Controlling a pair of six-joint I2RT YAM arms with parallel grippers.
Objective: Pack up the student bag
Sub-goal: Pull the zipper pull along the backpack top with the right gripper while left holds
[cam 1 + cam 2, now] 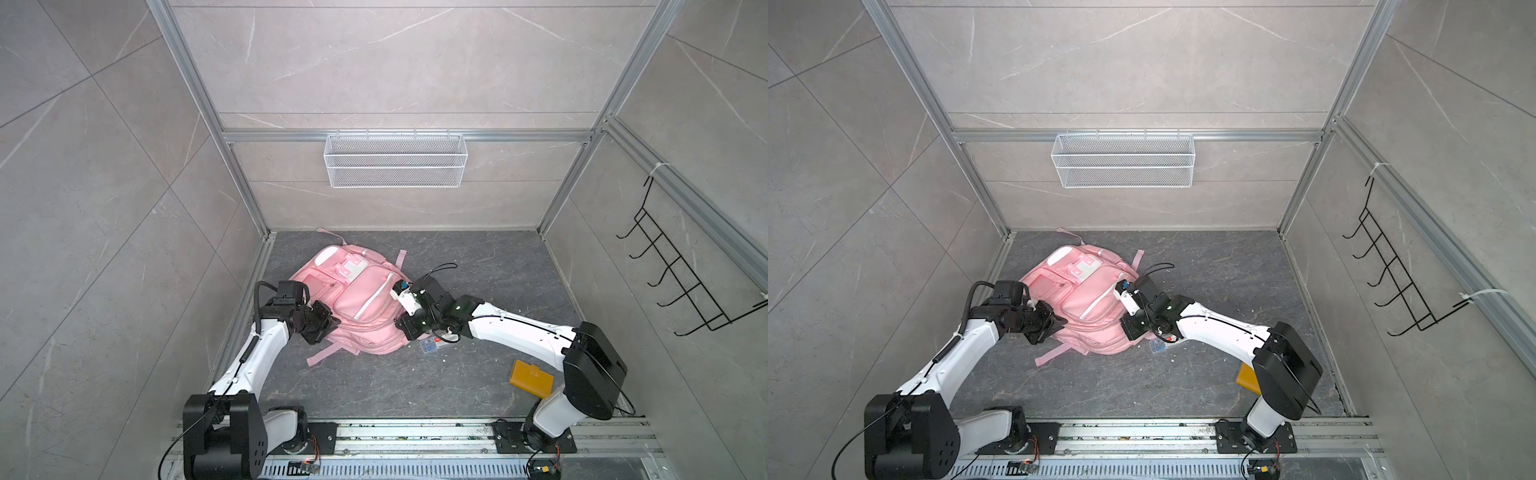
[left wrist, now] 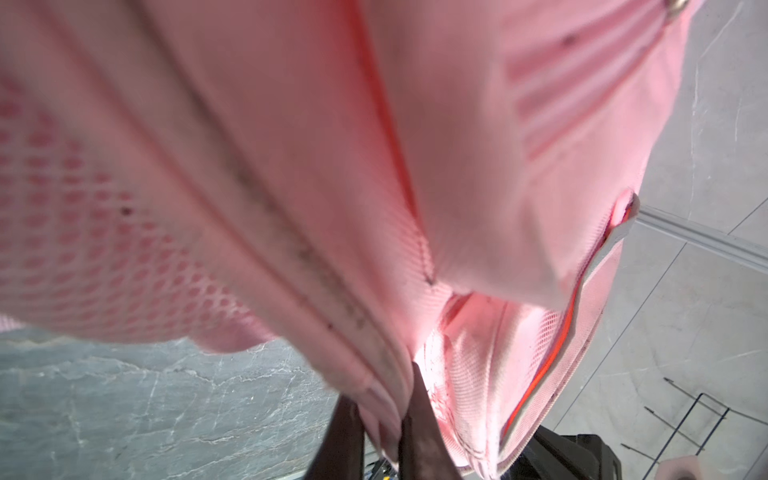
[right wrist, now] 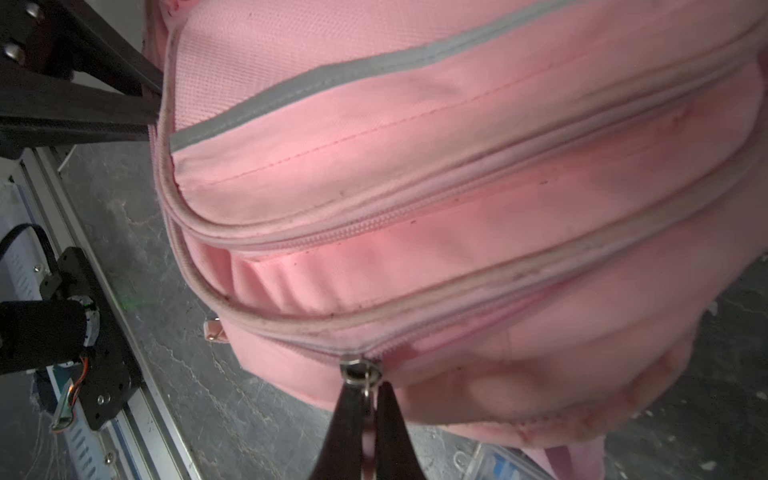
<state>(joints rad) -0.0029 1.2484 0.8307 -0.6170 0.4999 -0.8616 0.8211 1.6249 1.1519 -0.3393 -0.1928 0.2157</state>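
The student bag (image 1: pixel 357 307) (image 1: pixel 1088 299) lies flat, front up, on the dark grey surface (image 1: pixel 415 386). It sits left of the middle, with one end pointing toward the far left corner. A pink strap trails from it toward the near edge.

The left claw (image 1: pixel 334 322) (image 1: pixel 1064 321) meets the bag's side that faces the left edge of the surface. In the left wrist view this claw (image 2: pixel 382 390) is clenched on a piped seam of the pink fabric (image 2: pixel 291 166), with mesh lining showing beside it.

The right claw (image 1: pixel 398 322) (image 1: pixel 1125 326) is at the bag's opposite side, which faces the right edge. In the right wrist view this claw (image 3: pixel 368 388) is clenched on the metal zip pull (image 3: pixel 359 370) of the lowest zip line. The slider sits just at the fingertips, and the bag (image 3: pixel 415 208) bulges above them.

A small clear blue box (image 1: pixel 432 345) (image 1: pixel 1158 345) lies on the surface just beside the bag, under the right forearm. A flat yellow case (image 1: pixel 532 380) (image 1: pixel 1248 380) lies well apart from the bag, near the right edge toward the near right corner, and the right arm partly covers it in a top view.

A white wire basket (image 1: pixel 395 160) hangs on the back wall, and a black hook rack (image 1: pixel 673 282) hangs on the right wall.
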